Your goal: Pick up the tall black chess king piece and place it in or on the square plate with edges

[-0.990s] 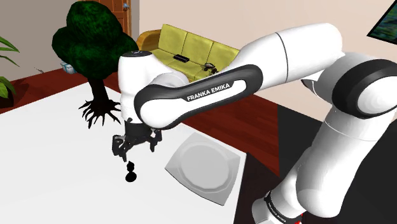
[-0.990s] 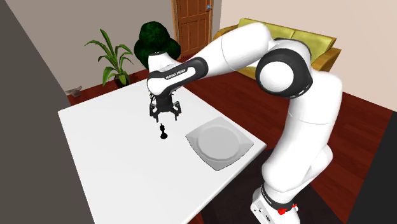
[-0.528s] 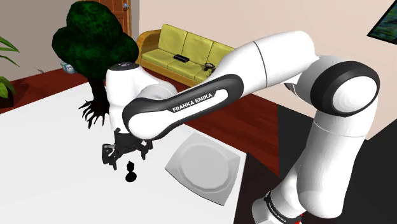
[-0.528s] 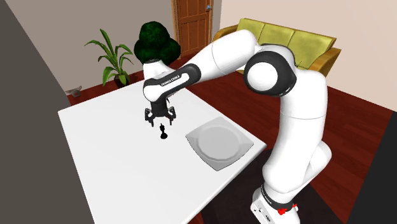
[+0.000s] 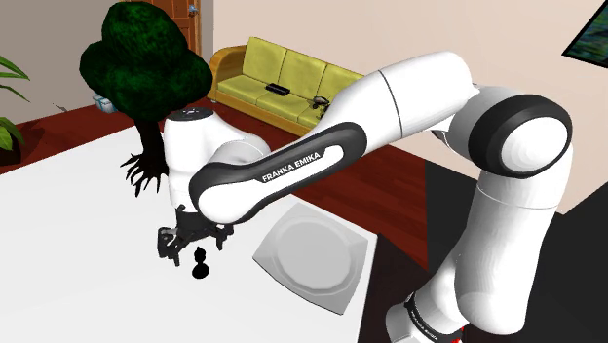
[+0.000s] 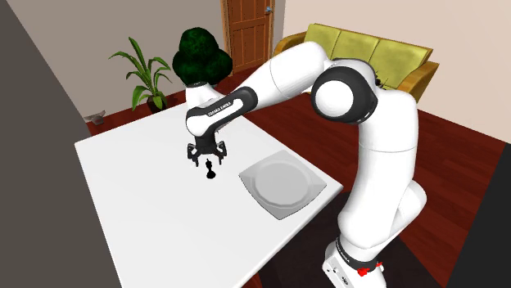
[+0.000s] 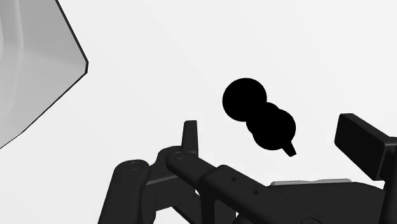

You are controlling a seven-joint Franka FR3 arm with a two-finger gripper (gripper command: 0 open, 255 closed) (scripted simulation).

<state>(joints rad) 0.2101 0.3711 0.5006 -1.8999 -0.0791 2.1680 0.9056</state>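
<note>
The arm reaches out over the white table (image 5: 68,263), wrist turned down, with the gripper (image 5: 195,247) hanging just above the black chess king (image 5: 201,265). Its fingers stand wide apart, gripping nothing. The king stands upright near the square plate (image 5: 336,287), on the shoulder view's left of it. The gripper has dropped closer since a moment ago.

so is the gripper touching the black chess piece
Apart. In the wrist view the black chess piece stands between the fingers of the open gripper, with white table showing on each side of it.
</note>
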